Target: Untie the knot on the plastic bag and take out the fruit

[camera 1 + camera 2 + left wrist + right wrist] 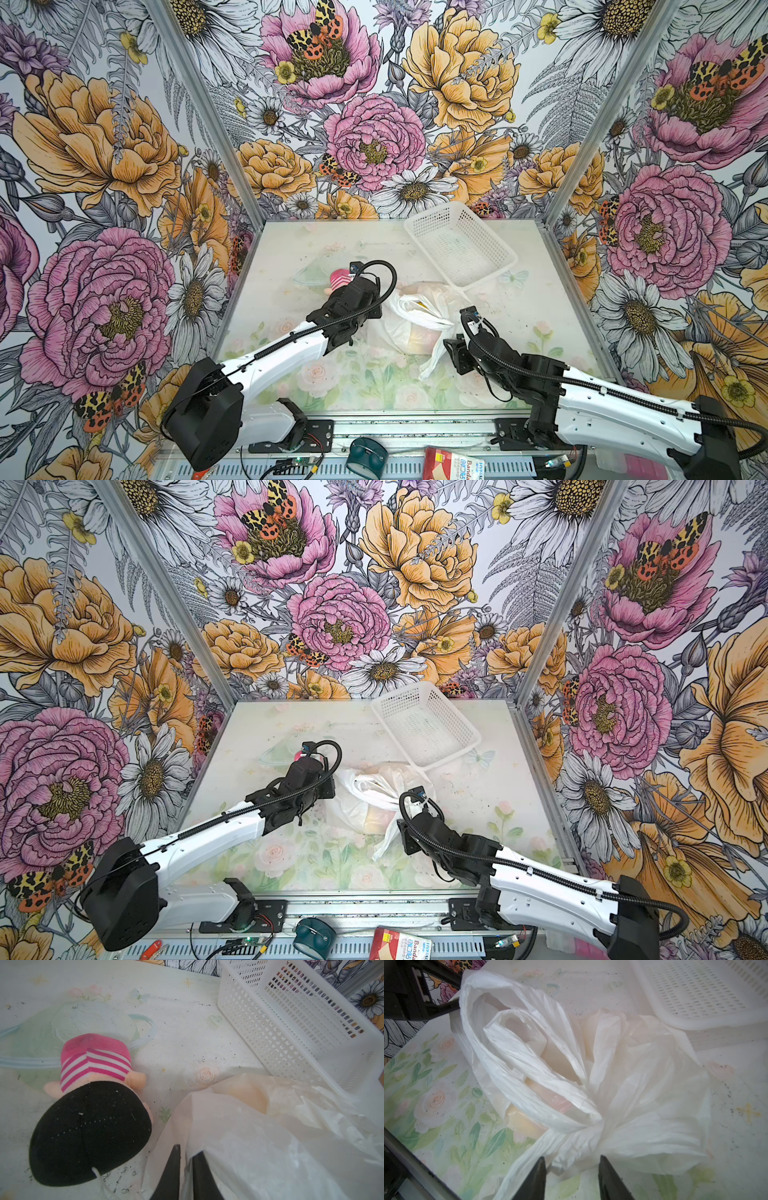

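The bag is found about the middle of the worktop, with its far side against the near corner of the basket. The fruit is seen only as pale yellow and pink shapes through the film, so none is judged to be out yet.

The knot is seen in the right wrist view straight ahead of the right end effector, just past its fingertips. It is on the side of the bag turned to the worktop's front right corner. The right fingers are held apart with bunched white film lying loosely between them, and nothing is seen to be clamped.

One handle loop is drawn out from the knot across the top of the bag towards the left end effector. The long axis of that loop therefore runs from one end effector to the other. A second strip of film trails from the knot towards the front edge, beside the right end effector.

The left fingers are almost together, with a fold of the bag's left side nipped between them (the doll lies just beside, towards the back left corner, and is not touched).

The right arm is judged much the nearer to the knot. A short advance along its own pointing line would bring the knot between its fingers. The left hold is judged to serve as the anchor at the loop's far end.
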Available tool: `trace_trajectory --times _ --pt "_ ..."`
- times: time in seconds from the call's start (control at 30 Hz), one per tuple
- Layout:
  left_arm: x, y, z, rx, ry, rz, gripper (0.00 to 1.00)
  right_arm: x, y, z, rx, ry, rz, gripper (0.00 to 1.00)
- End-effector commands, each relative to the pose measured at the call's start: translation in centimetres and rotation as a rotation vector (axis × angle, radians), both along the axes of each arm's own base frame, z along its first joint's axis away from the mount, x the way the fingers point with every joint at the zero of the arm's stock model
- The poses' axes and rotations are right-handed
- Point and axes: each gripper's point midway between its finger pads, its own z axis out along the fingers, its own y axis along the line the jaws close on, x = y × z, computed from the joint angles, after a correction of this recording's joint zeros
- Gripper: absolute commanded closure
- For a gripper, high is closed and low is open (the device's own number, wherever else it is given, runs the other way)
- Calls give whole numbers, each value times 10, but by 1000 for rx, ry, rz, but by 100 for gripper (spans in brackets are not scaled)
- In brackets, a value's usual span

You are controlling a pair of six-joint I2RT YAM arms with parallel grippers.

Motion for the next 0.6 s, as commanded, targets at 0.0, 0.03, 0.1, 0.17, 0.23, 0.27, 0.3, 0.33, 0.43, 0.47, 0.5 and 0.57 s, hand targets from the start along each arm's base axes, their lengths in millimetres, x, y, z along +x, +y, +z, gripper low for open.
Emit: trace_trajectory --times 0.0,0.03,0.1,0.17,0.23,0.27,0.3,0.33,0.43,0.47,0.5,0.57 --pt "1 -9 20 -33 -43 -25 70 6 1 12 48 -31 -32 91" --pt "-2 -12 24 -29 -58 -36 66 7 0 15 55 -35 -35 96" --pt "-9 -18 36 -9 -105 -60 53 8 -4 18 70 -42 -45 100" --pt "-18 -25 50 20 -168 -85 40 8 -7 20 87 -46 -51 100" --pt "-30 -34 64 57 -237 -116 28 9 -10 21 102 -47 -59 100" --pt "-36 -39 71 78 -274 -133 23 9 -12 22 108 -46 -60 100" --pt "-43 -45 78 97 -309 -151 19 9 -13 22 116 -44 -59 100" --pt "-48 -49 82 117 -333 -164 16 9 -13 23 120 -46 -54 100" --pt "-59 -61 91 174 -384 -190 6 9 -19 27 125 -53 -56 100" --pt "-61 -67 90 190 -389 -219 2 10 -22 27 121 -56 -61 100" --pt "-62 -75 88 205 -385 -252 1 10 -24 29 128 -59 -67 100" --pt "-64 -89 86 239 -376 -289 1 10 -26 30 142 -58 -70 100"
